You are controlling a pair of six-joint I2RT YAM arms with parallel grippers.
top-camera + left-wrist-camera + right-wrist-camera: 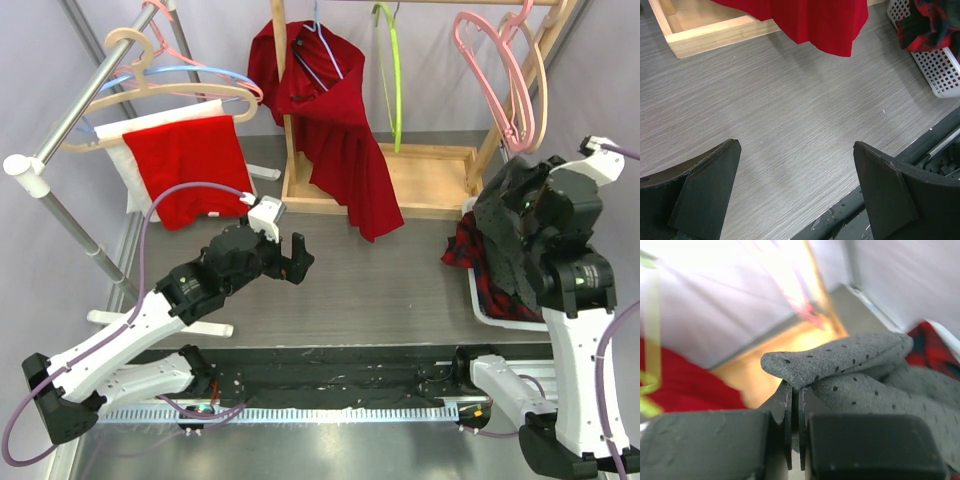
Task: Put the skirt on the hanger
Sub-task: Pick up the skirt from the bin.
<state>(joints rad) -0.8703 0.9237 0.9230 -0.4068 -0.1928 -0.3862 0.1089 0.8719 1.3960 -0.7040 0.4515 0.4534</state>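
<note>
Right pincer (794,405) clenched on a fold of the grey dotted skirt (850,360), held up over the white basket (478,296), right side of frame.
My left pincer (797,185) is released, jaws wide, hovering over the tabletop (790,110) mid-frame. My read on doing this well: hold the pinch tight, raise until the hem clears the plaid garment (462,250), bring left in for the waistband, then feed it onto the pink hanger (500,70), upper right.
</note>
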